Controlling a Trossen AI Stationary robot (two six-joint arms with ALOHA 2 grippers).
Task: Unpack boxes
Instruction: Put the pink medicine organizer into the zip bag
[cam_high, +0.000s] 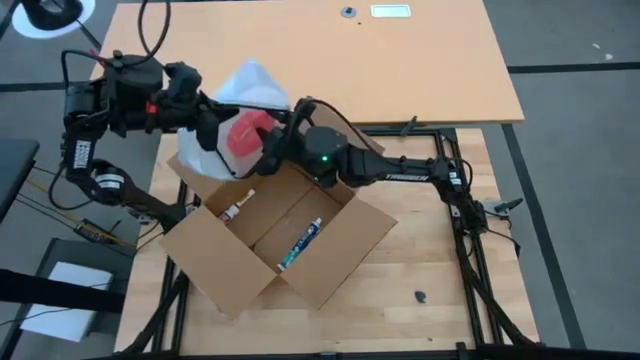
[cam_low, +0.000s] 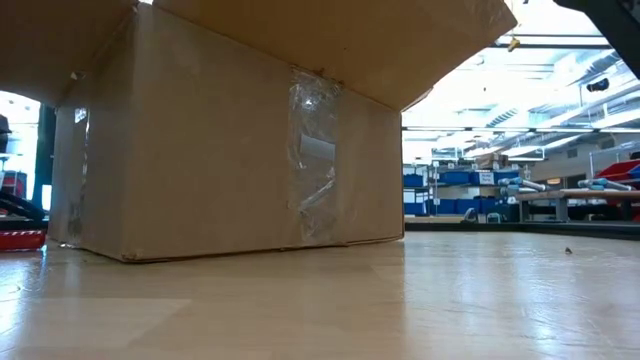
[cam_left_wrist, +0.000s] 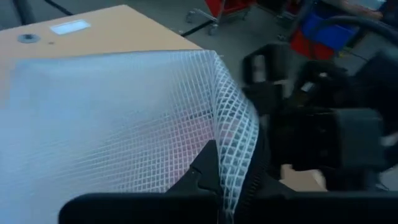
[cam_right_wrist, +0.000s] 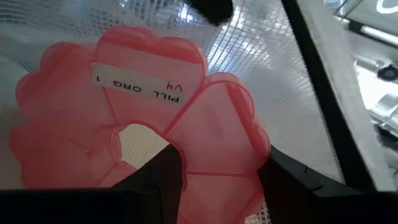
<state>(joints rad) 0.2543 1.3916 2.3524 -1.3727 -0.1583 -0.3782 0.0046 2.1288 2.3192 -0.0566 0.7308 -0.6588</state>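
Holding a mesh bag (cam_high: 240, 95) at the carton's (cam_high: 275, 235) eleven o'clock, the left gripper (cam_high: 205, 125) pinches it while the right gripper (cam_high: 268, 140) pinches the pink pill organizer (cam_high: 248, 132); two tubes (cam_high: 300, 243) remain inside.

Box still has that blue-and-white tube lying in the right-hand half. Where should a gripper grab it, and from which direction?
Judging from the high view, take the tube across its middle, coming straight down from above. It lies flat on the floor of the open box, so fingers should straddle its narrow width. The box walls block any sideways approach.
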